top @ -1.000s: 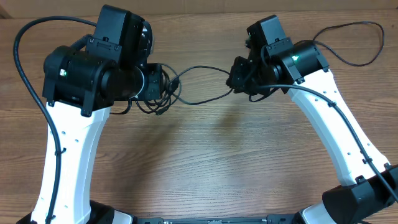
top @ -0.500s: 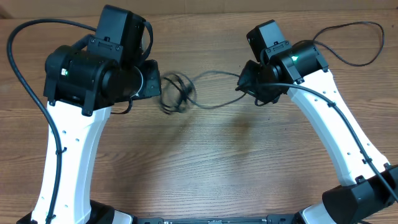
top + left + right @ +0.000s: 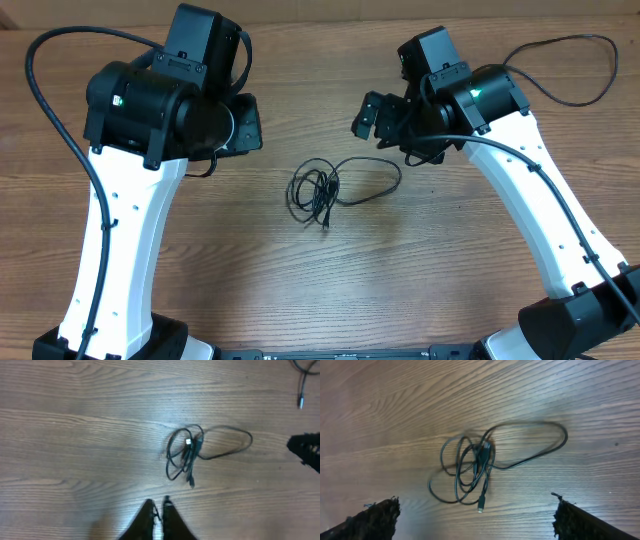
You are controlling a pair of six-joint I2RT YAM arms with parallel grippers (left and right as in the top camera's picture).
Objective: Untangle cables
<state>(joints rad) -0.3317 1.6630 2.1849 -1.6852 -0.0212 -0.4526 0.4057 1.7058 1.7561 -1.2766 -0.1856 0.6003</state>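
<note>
Seen from overhead, a wooden table (image 3: 450, 270) has two white and black robot arms rising from its near edge. On the left, the left gripper (image 3: 247, 125) hangs over the wood, but its arm hides how the jaws stand. The left wrist view settles it: the two dark fingertips (image 3: 148, 514) are all but pressed together, with only a sliver of wood showing between them and nothing in them.

In the middle, between the two arms and apart from both grippers, the cables (image 3: 330, 188) lie flat on the table as a small tangle of thin black loops, with one wider loop trailing out to the right. The overhead view shows only a dark knot. The left wrist view picks out a small pale connector (image 3: 188, 441) inside the tangle. The right wrist view shows a plug (image 3: 481, 506) sticking out at the bottom of it.

On the right, the right gripper (image 3: 382, 122) is spread wide and empty. In its own view the fingers (image 3: 375, 519) sit at opposite bottom corners. Only the left wrist view shows a loose cord end (image 3: 300, 401) in its top right corner
</note>
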